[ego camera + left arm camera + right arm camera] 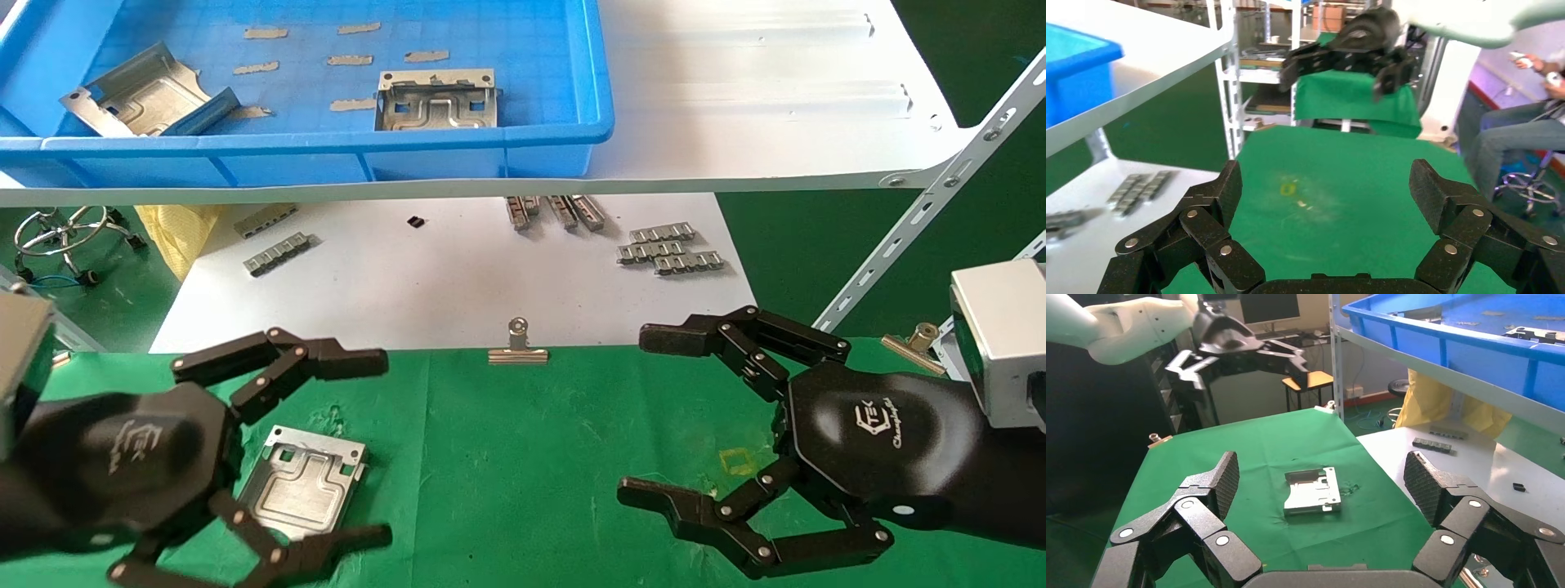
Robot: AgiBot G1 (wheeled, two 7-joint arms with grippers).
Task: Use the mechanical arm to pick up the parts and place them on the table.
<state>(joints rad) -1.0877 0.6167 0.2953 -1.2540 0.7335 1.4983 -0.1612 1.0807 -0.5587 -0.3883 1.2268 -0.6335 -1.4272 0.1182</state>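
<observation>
One stamped plate (306, 482) lay flat on my green counter (523, 457) between the left tool's (327, 457) wide-spread fingers; two more waited in the blue bin (490, 147) at twelve o'clock, nearer that arm. The right tool (695, 425) hung wide, empty.

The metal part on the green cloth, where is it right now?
In the head view the part lies flat on the green table, left side, between the open left gripper's fingers.

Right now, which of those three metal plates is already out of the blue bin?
The plate lying flat on the green table, between the open fingers of the left tool. The other two still sit in the blue bin.
</observation>
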